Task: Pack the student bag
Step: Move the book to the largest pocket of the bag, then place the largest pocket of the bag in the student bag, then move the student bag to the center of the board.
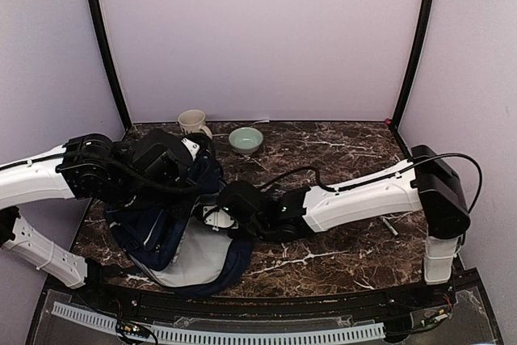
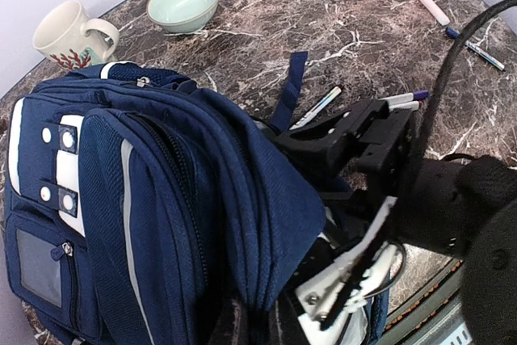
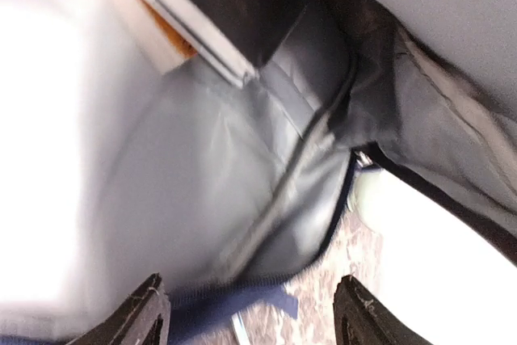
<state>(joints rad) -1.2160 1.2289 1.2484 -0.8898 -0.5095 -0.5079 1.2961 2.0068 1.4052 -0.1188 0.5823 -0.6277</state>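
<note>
The navy student bag [image 1: 158,224] lies at the table's front left, its grey lining [image 1: 194,258] spread open toward the near edge. In the left wrist view the student bag [image 2: 145,199] fills much of the left half of the frame. My left gripper [image 2: 258,319] is shut on a fold of its upper fabric and holds that flap raised. My right gripper [image 3: 254,317] reaches into the mouth of the bag, open, with nothing between its fingers. Grey lining [image 3: 210,183] lies just ahead of it, and the bag's navy rim [image 3: 226,300] crosses between the fingertips. From above, its black wrist [image 1: 242,204] sits at the opening.
A cream mug [image 1: 192,123] and a pale green bowl [image 1: 245,140] stand at the back of the table. Several pens lie loose on the marble: one [image 2: 319,107] beside the bag strap, another [image 2: 408,98] near it, more [image 2: 432,6] farther right.
</note>
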